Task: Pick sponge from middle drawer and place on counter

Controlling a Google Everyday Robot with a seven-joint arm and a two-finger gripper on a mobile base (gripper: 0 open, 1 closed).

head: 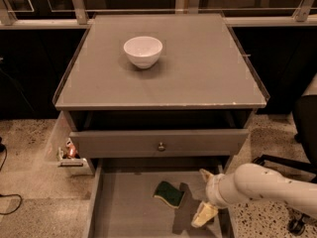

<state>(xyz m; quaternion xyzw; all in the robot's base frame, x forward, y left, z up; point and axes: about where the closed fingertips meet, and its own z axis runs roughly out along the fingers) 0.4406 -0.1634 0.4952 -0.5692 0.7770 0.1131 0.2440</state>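
Low over the pulled-out middle drawer (126, 209), the gripper (203, 195) hangs with jaws spread wide.
Camera view: the sponge (169, 193) lies green face up on the drawer floor, just left of the gripper and not touching it; a white bowl (142, 51) sits on the counter (198, 63).

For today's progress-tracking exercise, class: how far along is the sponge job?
Done: the middle drawer stands pulled out. In hand: the gripper, fingers open, hovers beside the sponge, which lies on the drawer floor, not gripped. Left: grasp it, lift it, and set it on the counter, where a white bowl sits.
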